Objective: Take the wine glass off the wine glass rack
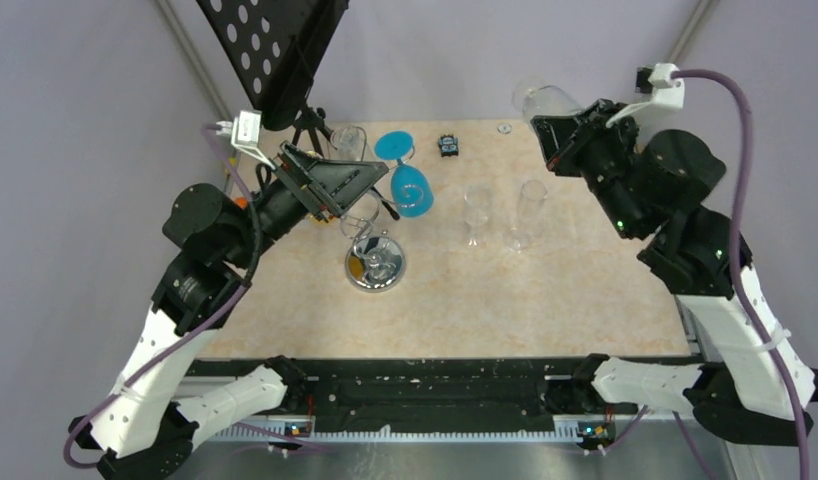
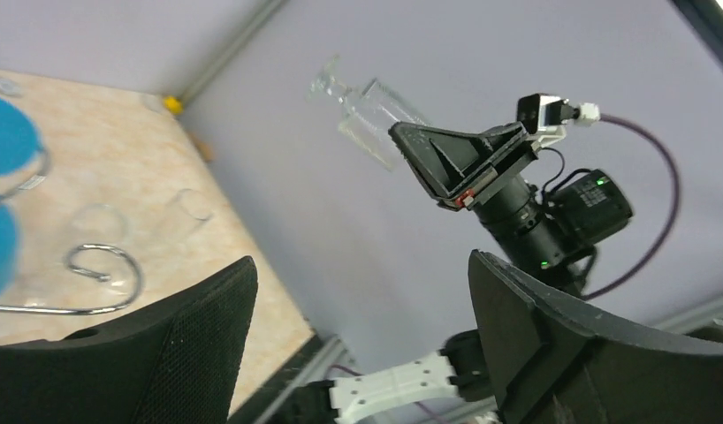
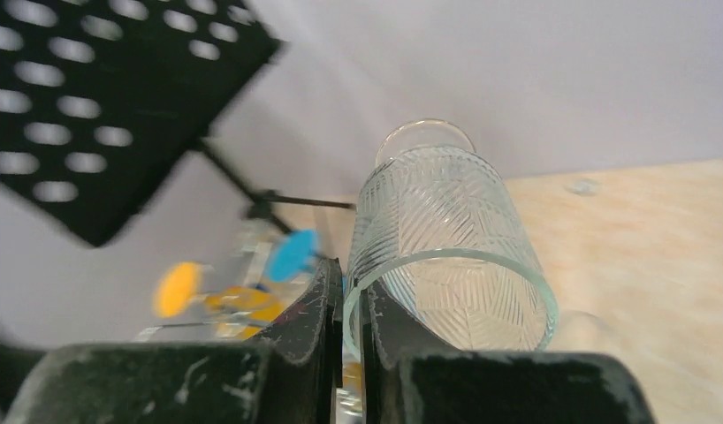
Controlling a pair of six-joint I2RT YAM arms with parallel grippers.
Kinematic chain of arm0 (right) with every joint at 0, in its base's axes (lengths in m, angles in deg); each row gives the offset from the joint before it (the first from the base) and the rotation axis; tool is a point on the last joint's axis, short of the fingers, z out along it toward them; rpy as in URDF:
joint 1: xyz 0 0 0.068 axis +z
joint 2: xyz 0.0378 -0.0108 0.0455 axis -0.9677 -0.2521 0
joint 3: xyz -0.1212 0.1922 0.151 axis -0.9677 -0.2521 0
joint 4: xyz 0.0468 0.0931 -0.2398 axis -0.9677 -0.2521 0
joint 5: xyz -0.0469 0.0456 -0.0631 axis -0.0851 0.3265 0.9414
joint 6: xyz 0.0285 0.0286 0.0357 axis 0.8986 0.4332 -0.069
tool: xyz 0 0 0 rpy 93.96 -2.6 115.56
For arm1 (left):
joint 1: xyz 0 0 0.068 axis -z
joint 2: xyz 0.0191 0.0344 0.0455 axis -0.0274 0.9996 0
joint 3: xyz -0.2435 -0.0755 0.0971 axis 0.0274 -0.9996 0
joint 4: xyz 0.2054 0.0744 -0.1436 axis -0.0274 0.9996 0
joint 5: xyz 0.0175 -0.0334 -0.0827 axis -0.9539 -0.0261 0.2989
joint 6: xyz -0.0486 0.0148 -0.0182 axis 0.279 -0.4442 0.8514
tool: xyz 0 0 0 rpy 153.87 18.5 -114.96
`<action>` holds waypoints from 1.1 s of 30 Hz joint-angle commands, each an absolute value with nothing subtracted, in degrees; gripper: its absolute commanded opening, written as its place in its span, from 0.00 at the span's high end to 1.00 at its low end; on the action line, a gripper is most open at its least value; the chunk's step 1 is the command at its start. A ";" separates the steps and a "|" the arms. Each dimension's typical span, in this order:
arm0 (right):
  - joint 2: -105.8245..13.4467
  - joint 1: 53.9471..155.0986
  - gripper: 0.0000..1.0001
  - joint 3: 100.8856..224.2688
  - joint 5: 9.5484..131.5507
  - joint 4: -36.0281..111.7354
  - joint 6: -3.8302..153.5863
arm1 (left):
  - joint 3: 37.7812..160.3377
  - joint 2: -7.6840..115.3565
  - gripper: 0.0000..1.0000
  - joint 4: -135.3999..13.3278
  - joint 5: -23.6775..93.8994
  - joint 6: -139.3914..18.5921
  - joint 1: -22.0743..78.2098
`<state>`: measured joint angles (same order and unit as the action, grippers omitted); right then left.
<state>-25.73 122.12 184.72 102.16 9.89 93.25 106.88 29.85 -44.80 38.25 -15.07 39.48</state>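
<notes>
As right gripper (image 3: 346, 287) pinches rim, wine glass (image 3: 446, 230) apparently off rack (image 1: 375, 268).

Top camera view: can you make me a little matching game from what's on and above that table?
1. clear patterned glass
2. silver wire rack with round chrome base
3. left fingers
4. black perforated plate

a. spread wide, empty
b. standing on the table
c. pinched at the rim by the right fingers
d. on a tripod, far left

Pairs: 1-c, 2-b, 3-a, 4-d.

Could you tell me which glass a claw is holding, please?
The patterned clear glass in the right claw, raised; the others are on the table or rack.
</notes>
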 commanded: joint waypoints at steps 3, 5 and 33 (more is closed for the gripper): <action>-33.30 112.25 1.00 192.68 116.32 -13.93 85.95 | 114.97 30.40 0.09 -30.31 23.91 -32.33 39.39; -34.49 101.46 1.00 190.70 104.52 -14.97 87.45 | 117.01 30.50 0.09 -26.51 17.37 -34.16 39.39; -53.27 72.71 1.00 163.80 71.81 -8.58 91.35 | 124.30 32.17 0.04 -10.34 -13.41 -44.41 38.24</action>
<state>-53.42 72.92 161.18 72.61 -12.62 91.42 122.70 31.38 -9.57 -12.72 -42.00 38.82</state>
